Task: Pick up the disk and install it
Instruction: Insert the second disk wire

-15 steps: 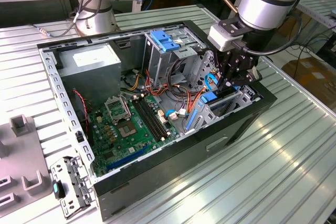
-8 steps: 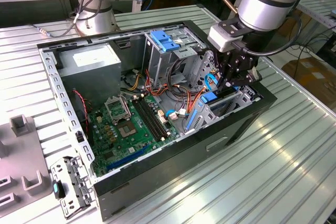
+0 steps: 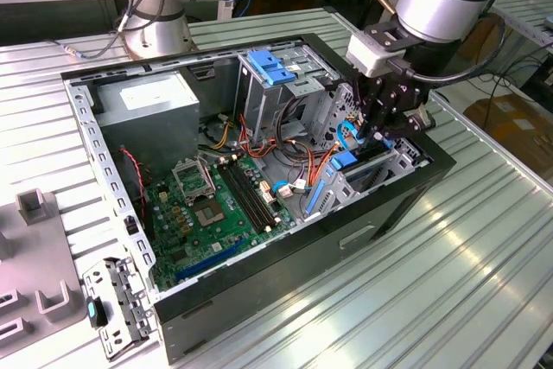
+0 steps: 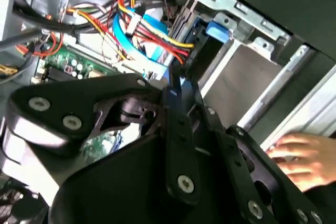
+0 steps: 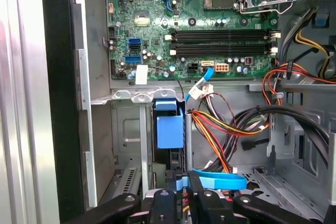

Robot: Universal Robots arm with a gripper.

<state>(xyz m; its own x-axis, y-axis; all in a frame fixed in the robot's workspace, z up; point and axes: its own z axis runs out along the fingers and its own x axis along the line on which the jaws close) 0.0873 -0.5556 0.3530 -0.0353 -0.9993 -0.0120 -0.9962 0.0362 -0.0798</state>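
Your jaws are drawn close together, and from both wrist views they look to be pinching the top edge of the disk (image 5: 170, 129), whose blue rail shows just ahead of the gripper (image 5: 188, 182). In the second wrist view the fingertips meet on a thin blue-edged slab, so you can treat the gripper (image 4: 176, 90) as gripping rather than spread. In the exterior view the gripper (image 3: 378, 131) hangs straight over the drive cage (image 3: 399, 160) at the end of the open computer case (image 3: 259, 300) towards the exterior view's right. The disk (image 3: 346, 162) sits partly down in a slot of that cage. By this showing the pick-up is done and the install is under way. The disk is in its bay but not clearly seated, and no cable visibly joins it. It stands on edge, its long axis running down into the cage and its broad faces parallel to the cage wall (image 5: 123, 129). A loose blue cable (image 5: 220, 179) lies just beside the fingers, the motherboard (image 5: 199, 24) lies beyond, and a person's hand (image 4: 302, 156) rests outside the case.
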